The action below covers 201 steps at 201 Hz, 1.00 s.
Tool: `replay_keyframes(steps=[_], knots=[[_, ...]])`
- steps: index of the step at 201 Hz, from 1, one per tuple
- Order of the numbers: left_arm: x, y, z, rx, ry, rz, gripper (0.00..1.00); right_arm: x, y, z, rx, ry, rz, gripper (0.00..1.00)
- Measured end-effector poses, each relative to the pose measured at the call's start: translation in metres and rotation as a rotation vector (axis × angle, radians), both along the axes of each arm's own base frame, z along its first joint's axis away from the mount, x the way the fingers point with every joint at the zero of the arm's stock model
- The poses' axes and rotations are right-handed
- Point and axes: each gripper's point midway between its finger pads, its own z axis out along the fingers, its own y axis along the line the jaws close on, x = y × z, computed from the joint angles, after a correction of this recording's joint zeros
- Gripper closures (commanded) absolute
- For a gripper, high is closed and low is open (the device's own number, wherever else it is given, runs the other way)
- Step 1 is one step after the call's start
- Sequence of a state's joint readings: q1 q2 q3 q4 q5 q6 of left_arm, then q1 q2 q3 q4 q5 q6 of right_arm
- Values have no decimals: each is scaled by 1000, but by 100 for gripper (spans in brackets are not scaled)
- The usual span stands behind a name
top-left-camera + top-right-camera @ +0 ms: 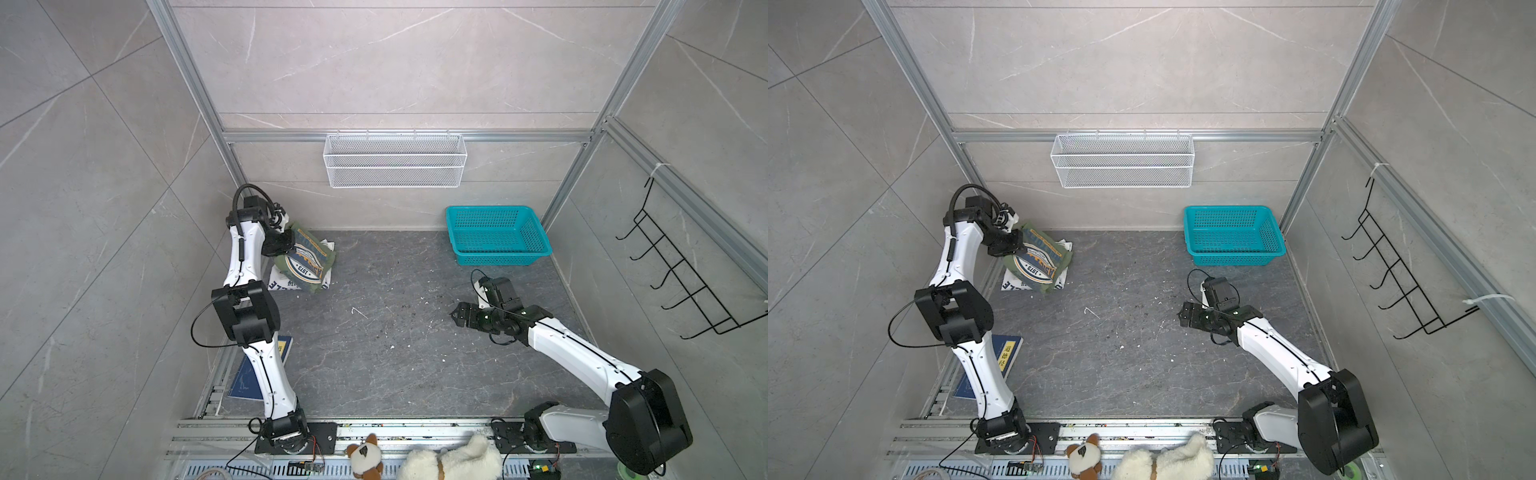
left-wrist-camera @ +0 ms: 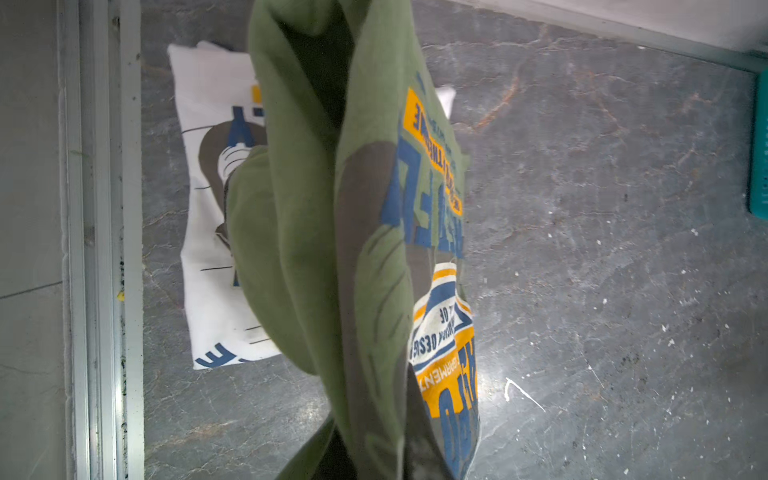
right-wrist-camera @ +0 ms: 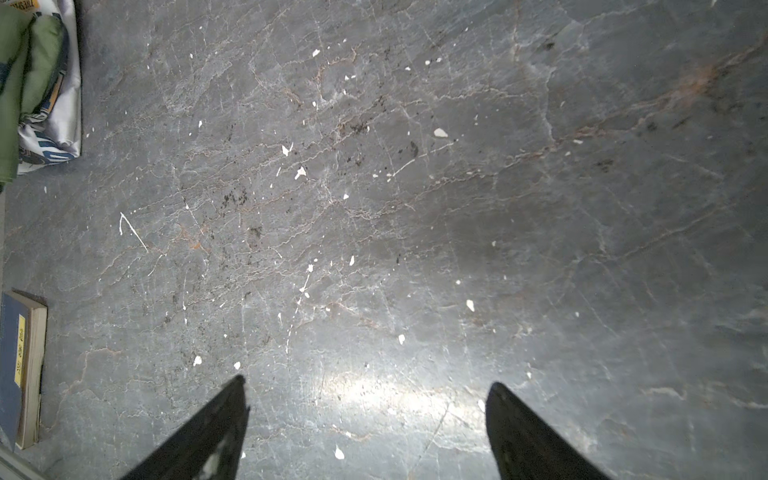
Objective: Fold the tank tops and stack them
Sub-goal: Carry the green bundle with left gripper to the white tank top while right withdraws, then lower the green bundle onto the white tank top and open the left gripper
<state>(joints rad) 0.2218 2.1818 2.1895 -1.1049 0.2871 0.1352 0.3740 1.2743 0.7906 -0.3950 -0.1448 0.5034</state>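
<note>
Left edge of the dark grey stone-patterned surface (image 1: 395,353): a dark blue paperback book (image 1: 244,376) lies flat, partly under your left arm.

Far left corner: your left tool (image 1: 291,243) is clamped on the olive green cloth tank top (image 1: 309,259) and holds its upper edge raised. The garment hangs bunched from the grip, and its badge print reading "1973" faces up in both top views.

Beneath it lies the white cloth tank top (image 2: 208,216), folded flat on the surface beside the left edge. The olive one covers most of it, with white showing at the near and far margins. Whether the hanging cloth bears on the white one, I cannot tell.

Near edge, off the surface: white plush toys (image 1: 455,461) sit on the rail.

Right of the middle: your right tool (image 3: 365,386) hangs above bare surface, jaws spread wide, gripping nothing.

Far right corner: a teal plastic lattice basket (image 1: 498,237) stands well apart from both garments.
</note>
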Motion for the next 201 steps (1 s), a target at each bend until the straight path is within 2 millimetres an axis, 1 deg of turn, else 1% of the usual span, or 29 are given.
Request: replay_keyframes(steps=[14,24,39,51,61,67,84,99,108,117,132,138,145,157,169,178,186,192,201], knots=[[2,12,-19,-7,24,22,100,0,0,0,0,2,-1,9],[2,16,-30,-12,37,32,98,0,-1,-1,-1,2,-1,9],[1,21,-47,-16,62,44,84,-1,-1,-1,-1,4,-1,9],[1,25,-55,-13,74,60,74,-2,-1,-3,-3,8,-1,9],[2,32,-62,6,83,81,64,-3,-2,-5,-4,13,-1,9],[3,36,-65,21,89,98,60,-4,-2,-6,-6,16,-1,9],[1,50,-68,80,111,153,48,-5,-2,-7,-7,21,-2,9],[-1,66,-66,168,126,208,40,-6,-3,-8,-8,23,-1,9],[-1,74,-61,228,126,236,38,-6,-3,-9,-8,25,-1,9],[-2,80,-56,288,126,261,34,-6,-2,-9,-6,26,0,9],[-3,81,-44,388,119,276,30,-6,-2,-9,-5,27,1,9],[-2,76,-38,419,108,268,27,-7,-2,-9,-2,28,2,9],[0,68,-31,451,93,252,26,-7,-2,-9,-2,28,2,9],[7,43,-18,491,51,195,21,-7,-1,-10,1,31,4,9],[18,5,-6,522,1,105,16,-8,-1,-10,4,31,6,9],[25,-24,0,537,-36,38,14,-8,0,-11,8,33,6,9],[28,-46,2,542,-56,-9,13,-8,0,-11,10,34,7,9],[31,-67,3,545,-71,-55,13,-9,0,-12,11,36,7,9],[36,-89,2,547,-89,-99,12,-10,0,-13,12,39,5,9]])
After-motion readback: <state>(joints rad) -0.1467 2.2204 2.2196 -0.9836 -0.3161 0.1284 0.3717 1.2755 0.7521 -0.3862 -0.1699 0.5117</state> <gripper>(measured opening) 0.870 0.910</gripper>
